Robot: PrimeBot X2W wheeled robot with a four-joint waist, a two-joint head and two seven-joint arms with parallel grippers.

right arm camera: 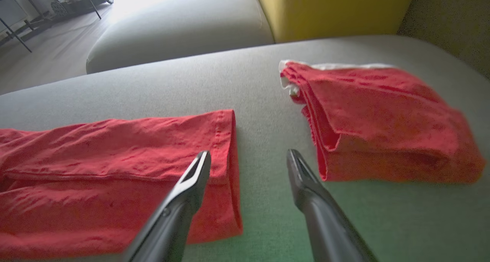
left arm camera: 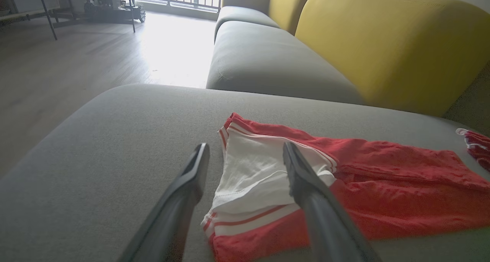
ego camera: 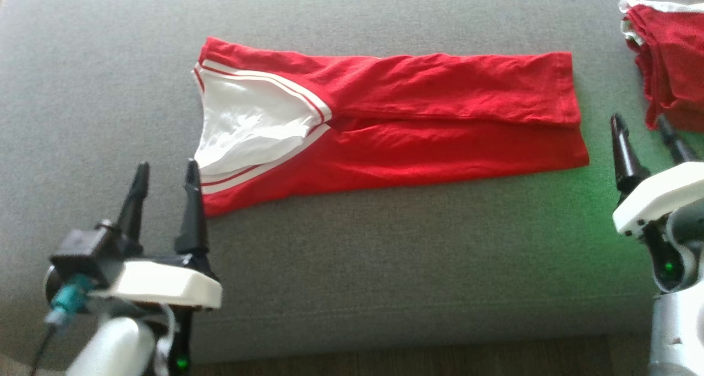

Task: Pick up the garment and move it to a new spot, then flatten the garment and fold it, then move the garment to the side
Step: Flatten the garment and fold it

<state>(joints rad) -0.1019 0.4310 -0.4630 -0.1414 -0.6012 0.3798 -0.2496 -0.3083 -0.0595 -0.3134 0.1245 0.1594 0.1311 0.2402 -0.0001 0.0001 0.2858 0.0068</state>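
Observation:
A red garment [ego camera: 418, 117] with a white striped collar end lies stretched across the grey sofa seat [ego camera: 352, 266], folded lengthwise into a long band. My left gripper [ego camera: 165, 175] stands open just off its white collar end [left arm camera: 260, 177], holding nothing. My right gripper [ego camera: 643, 126] is open too, hovering beside the hem end [right arm camera: 222, 151] with nothing between its fingers.
A second red garment [right arm camera: 383, 120], folded into a block, lies on the seat to the right of the hem [ego camera: 668, 68]. Yellow backrests [left arm camera: 383, 43] and another grey seat [left arm camera: 264, 59] stand behind. The seat's front edge drops to wooden floor [left arm camera: 57, 70].

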